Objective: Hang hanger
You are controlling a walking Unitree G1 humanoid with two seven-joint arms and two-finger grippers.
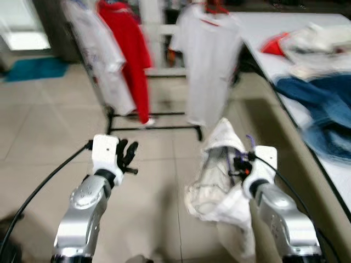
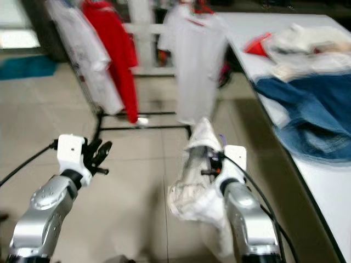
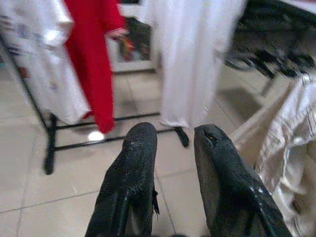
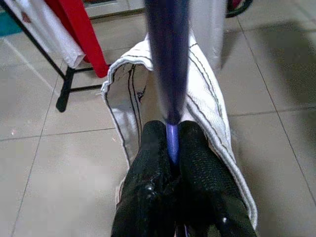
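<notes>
My right gripper is shut on a purple hanger that carries a cream-white garment, which droops toward the floor on my right. The same gripper shows in the head view at the garment's collar. My left gripper is held up on my left, open, with nothing between its fingers. Ahead stands a black clothes rack with a red garment, a white patterned garment and a plain white shirt hanging on it. The picture is blurred.
A white table runs along my right, piled with blue jeans and other clothes. The floor is beige tile. A teal mat lies at far left. A black cable trails from my left arm.
</notes>
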